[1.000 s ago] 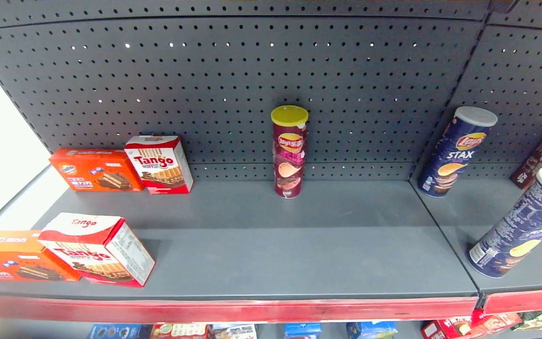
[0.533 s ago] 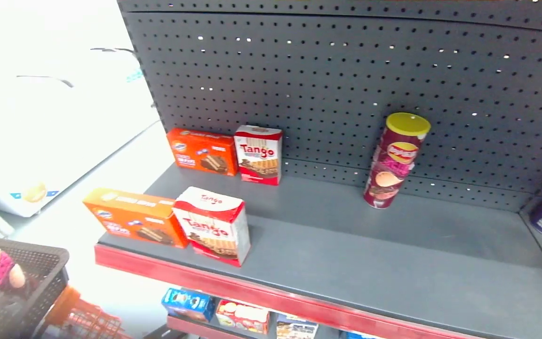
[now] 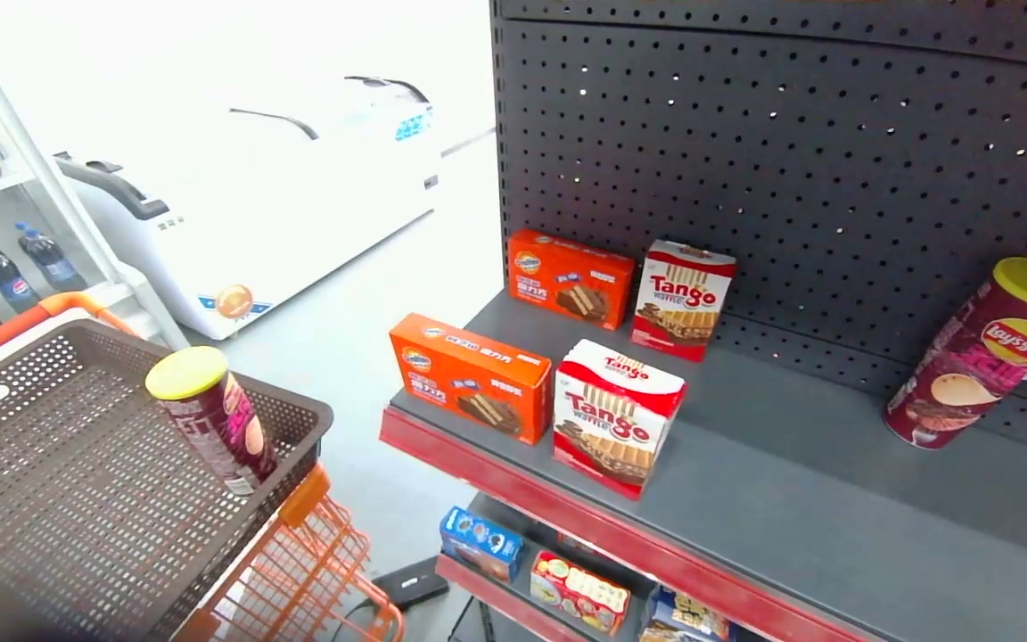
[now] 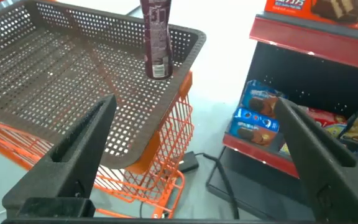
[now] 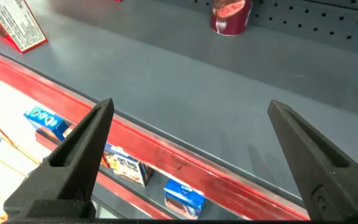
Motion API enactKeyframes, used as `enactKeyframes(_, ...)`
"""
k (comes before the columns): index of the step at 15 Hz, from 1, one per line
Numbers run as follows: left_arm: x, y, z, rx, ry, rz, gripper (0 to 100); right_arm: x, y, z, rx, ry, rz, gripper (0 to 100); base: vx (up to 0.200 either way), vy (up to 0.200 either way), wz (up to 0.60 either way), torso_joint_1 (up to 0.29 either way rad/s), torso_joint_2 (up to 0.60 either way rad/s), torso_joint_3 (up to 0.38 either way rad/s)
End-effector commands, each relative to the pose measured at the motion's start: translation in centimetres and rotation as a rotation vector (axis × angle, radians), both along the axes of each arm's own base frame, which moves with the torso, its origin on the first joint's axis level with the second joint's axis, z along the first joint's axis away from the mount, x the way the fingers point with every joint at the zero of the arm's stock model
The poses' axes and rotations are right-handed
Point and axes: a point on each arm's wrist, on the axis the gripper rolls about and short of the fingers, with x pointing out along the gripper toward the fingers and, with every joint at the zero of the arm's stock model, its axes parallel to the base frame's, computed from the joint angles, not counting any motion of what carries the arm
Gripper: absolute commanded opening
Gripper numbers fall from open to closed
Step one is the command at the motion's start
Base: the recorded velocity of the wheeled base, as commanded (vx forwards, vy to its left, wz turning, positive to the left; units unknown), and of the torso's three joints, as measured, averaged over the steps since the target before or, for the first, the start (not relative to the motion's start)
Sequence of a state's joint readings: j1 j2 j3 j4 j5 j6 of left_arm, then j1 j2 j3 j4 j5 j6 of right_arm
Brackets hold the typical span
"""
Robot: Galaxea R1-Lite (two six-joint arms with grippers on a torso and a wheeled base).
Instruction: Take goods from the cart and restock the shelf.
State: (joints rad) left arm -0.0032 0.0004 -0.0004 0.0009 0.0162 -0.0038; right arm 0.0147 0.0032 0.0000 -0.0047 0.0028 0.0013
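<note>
One can (image 3: 210, 419) in basket (image 3: 50, 481) | four boxes (image 3: 469, 377) on shelf (image 3: 790, 508) | freezer (image 3: 255, 214) behind

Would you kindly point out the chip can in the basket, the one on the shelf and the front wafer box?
chip can in the basket (image 3: 221, 430): head view, mid side.
chip can on the shelf (image 3: 968, 379): head view, label.
front wafer box (image 3: 613, 430): head view, front face.
</note>
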Motion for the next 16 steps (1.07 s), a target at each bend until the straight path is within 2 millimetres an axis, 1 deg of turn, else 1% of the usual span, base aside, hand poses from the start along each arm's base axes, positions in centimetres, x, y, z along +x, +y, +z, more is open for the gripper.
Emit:
enactKeyframes(1, 0.0, 0.0, 0.0, 0.001, -0.002, -0.001, 100, 0.0, 0.0, 0.0, 0.0, 0.001, 0.001, 100, 0.0, 0.0, 0.0, 0.0, 0.0, 0.0)
enactKeyframes(6, 0.0, 0.0, 0.2, 0.004, -0.005, 0.009, 100, 0.0, 0.0, 0.0, 0.0, 0.001, 0.002, 100, 0.0, 0.0, 0.0, 0.0, 0.0, 0.0)
enactKeyframes(7, -0.3, 0.0, 1.4, 0.071, -0.033, 0.019, 100, 0.0, 0.0, 0.0, 0.0, 0.001, 0.001, 100, 0.0, 0.0, 0.0, 0.0, 0.0, 0.0)
enactKeyframes(9, 0.4, 0.3, 4.1, 0.101, 0.067, 0.142, 100, 0.0, 0.0, 0.0, 0.0, 0.001, 0.001, 100, 0.0, 0.0, 0.0, 0.0, 0.0, 0.0)
enactKeyframes(10, 2.1, 0.4, 5.9, 0.09, 0.166, 0.175, 100, 0.0, 0.0, 0.0, 0.0, 0.001, 0.001, 100, 0.0, 0.0, 0.0, 0.0, 0.0, 0.0)
enactKeyframes(11, 3.6, 0.4, 7.0, 0.045, 0.23, 0.176, 100, 0.0, 0.0, 0.0, 0.0, 0.001, 0.001, 100, 0.0, 0.0, 0.0, 0.0, 0.0, 0.0)
enactKeyframes(12, 4.3, 0.4, 7.6, 0.028, 0.254, 0.178, 100, 0.0, 0.0, 0.0, 0.0, 0.001, 0.001, 100, 0.0, 0.0, 0.0, 0.0, 0.0, 0.0)
enactKeyframes(13, 6.8, 0.2, 8.8, -0.018, 0.309, 0.147, 100, 0.0, 0.0, 0.0, 0.0, 0.001, 0.001, 100, 0.0, 0.0, 0.0, 0.0, 0.0, 0.0)
enactKeyframes(14, 7.9, 0.2, 8.9, -0.04, 0.341, 0.154, 100, 0.0, 0.0, 0.0, 0.0, 0.001, 0.001, 100, 0.0, 0.0, 0.0, 0.0, 0.0, 0.0)
enactKeyframes(15, 10.1, 0.4, 9.3, -0.053, 0.371, 0.184, 100, 0.0, 0.0, 0.0, 0.0, 0.001, 0.001, 100, 0.0, 0.0, 0.0, 0.0, 0.0, 0.0)
enactKeyframes(16, 11.5, 0.4, 9.2, -0.054, 0.386, 0.182, 100, 0.0, 0.0, 0.0, 0.0, 0.001, 0.001, 100, 0.0, 0.0, 0.0, 0.0, 0.0, 0.0)
